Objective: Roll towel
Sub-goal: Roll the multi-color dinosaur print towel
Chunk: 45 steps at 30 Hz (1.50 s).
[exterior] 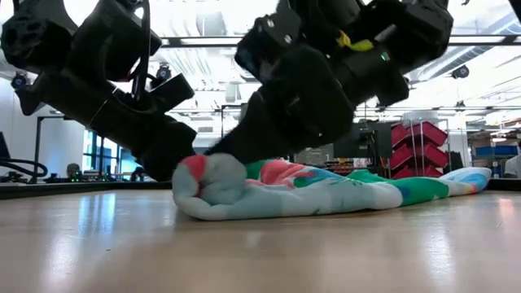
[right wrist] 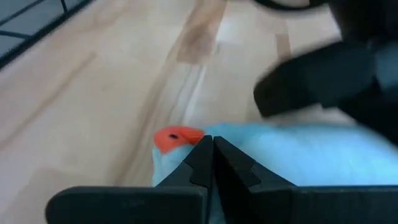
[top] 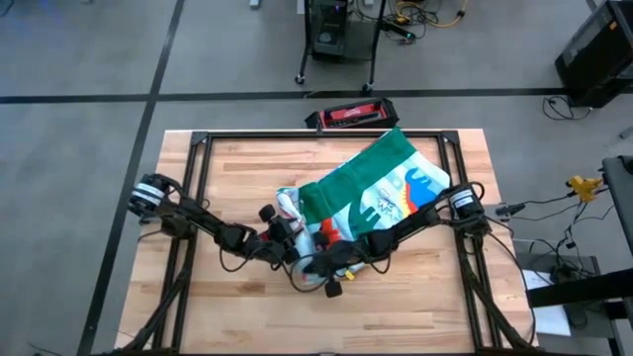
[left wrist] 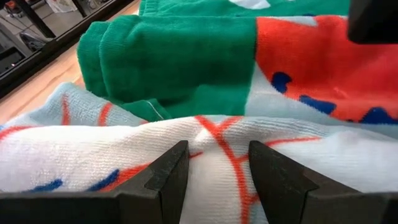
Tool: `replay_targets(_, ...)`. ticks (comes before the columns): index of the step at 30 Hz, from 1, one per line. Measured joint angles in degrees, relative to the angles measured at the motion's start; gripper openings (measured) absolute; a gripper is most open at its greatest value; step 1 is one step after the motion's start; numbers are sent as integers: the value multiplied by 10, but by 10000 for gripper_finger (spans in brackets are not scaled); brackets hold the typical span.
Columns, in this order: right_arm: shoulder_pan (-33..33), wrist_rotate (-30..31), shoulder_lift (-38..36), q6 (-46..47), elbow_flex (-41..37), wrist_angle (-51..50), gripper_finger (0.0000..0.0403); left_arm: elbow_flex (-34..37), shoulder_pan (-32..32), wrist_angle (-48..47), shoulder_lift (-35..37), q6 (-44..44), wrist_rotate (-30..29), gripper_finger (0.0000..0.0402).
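The towel (top: 381, 188) lies across the middle of the table. Its green back is folded over the dinosaur face at the far right, and its near-left end is bunched into a thick roll (exterior: 216, 183) that rests on the wood. My left gripper (top: 295, 240) comes in from the table's left and is partly open at that roll (left wrist: 214, 134). My right gripper (top: 324, 269) reaches in from the right, fingers shut (right wrist: 211, 155), at the pale-blue near end of the roll (right wrist: 298, 158). My left gripper has a bulge of the rolled towel's striped face (left wrist: 214, 155) between its two parted fingers (left wrist: 168, 177), slanting down from the table's left. The cloth is several layers thick there and swells up between them. The roll stays on the table. My right gripper's shut fingertips (right wrist: 202, 155) lie on top of the roll's pale-blue near end (right wrist: 180, 140), beside a red print. They slant down from the table's right. The roll rests on the wood beneath them.
A red and black box (top: 351, 116) sits just past the table's far edge. Black frame rails (top: 198, 138) run around the tabletop. Bare wood (top: 297, 316) stretches along the near side and the left.
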<state>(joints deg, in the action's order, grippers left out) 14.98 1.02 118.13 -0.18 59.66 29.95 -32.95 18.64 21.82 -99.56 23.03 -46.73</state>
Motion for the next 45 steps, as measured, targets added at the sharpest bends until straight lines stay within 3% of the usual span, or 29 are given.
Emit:
replay_targets(11,10,-8,-1,12,-21,23,0,1,-19,-4,15,-42,2,147)
replay_targets(18,11,-22,0,30,-22,20,0,0,-68,1,21,-78,59,131)
replay_targets(24,19,-37,0,48,-22,19,0,0,-73,-4,23,-82,88,122)
replay_targets(29,37,-70,2,68,-23,-6,0,-1,-70,-80,39,-37,99,120)
replay_targets(33,45,-57,3,79,-23,-13,0,0,-60,-155,76,-15,87,120)
replay_targets(39,48,-34,-19,40,-23,-3,0,3,-57,-168,119,-31,86,119)
replay_targets(45,35,-30,-72,-16,-14,41,0,3,-57,-153,96,-23,83,119)
